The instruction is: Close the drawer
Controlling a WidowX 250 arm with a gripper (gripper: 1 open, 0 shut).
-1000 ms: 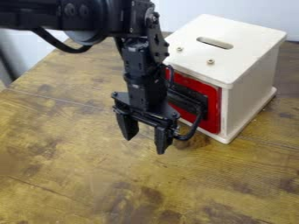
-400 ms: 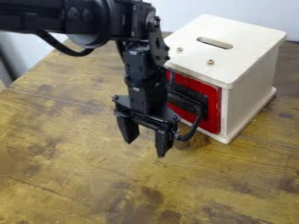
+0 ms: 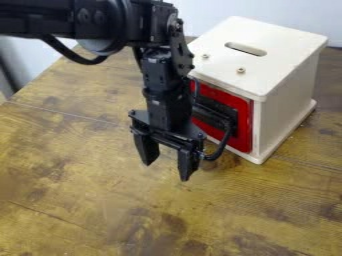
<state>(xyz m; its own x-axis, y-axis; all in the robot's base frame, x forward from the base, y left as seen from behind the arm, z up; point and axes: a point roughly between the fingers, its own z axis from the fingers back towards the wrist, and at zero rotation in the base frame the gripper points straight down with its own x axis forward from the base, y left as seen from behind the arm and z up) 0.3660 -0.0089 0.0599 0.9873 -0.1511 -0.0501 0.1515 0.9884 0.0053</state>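
The fingers (image 3: 164, 163) of the black robot arm (image 3: 163, 75) point down over the brown wood-grain surface (image 3: 80, 180), spread apart with a visible gap and nothing between them; whether their tips touch the wood, I cannot tell. Just beside them, toward the right of the view, is the red drawer (image 3: 242, 107), sitting in the front opening of the pale wooden cabinet (image 3: 287, 98). Its front looks roughly in line with the cabinet's edges, though the arm covers its left part, and whether it is fully shut is hard to make out. A black loop (image 3: 227, 137) curves across the red front, its near end close to the gripper's body; contact between them is unclear. The drawer's inside is hidden, so its contents cannot be seen. The cabinet stands upright on the surface, its top bearing a dark slot (image 3: 246, 49) and two small brass-coloured studs (image 3: 241, 71). The upper arm, with a black cable (image 3: 70, 50) hanging below it, is cut off at the frame's top left. A pale wall (image 3: 267, 10) lies behind.
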